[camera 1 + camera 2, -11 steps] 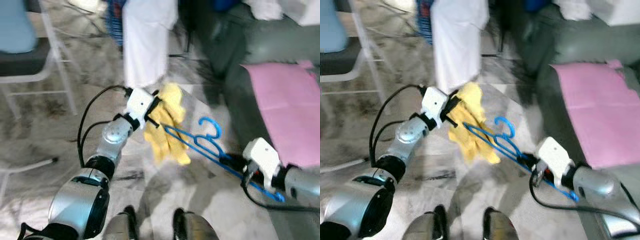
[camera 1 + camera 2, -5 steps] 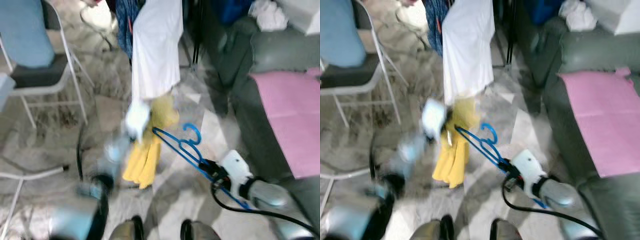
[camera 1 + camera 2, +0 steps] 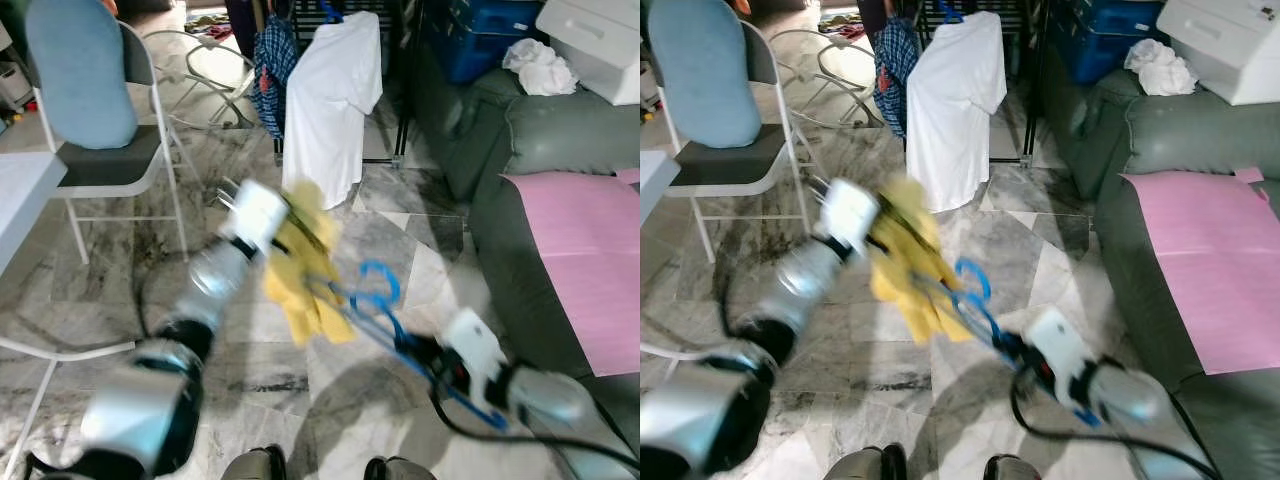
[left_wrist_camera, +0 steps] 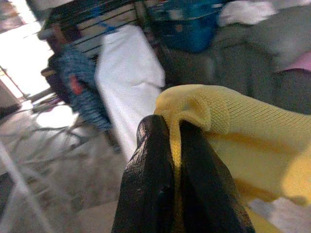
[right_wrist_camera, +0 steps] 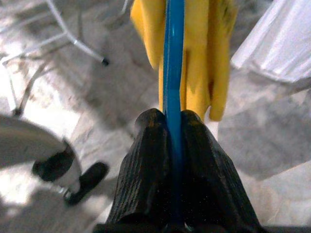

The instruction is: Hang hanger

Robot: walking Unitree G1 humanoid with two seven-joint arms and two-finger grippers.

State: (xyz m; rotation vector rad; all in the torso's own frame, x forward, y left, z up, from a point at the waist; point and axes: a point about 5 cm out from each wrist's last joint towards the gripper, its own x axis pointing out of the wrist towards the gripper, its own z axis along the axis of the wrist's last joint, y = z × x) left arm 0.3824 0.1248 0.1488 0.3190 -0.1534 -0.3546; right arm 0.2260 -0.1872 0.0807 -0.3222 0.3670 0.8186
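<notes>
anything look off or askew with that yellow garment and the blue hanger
Yes. The yellow knit garment hangs bunched in a clump rather than spread over the blue plastic hanger. The left gripper pinches its edge, while the right gripper clamps the hanger's bar, held tilted above the floor.

There are no words, numbers, labels or signs to read in these pictures. Nothing here has writing on it that can be made out.
</notes>
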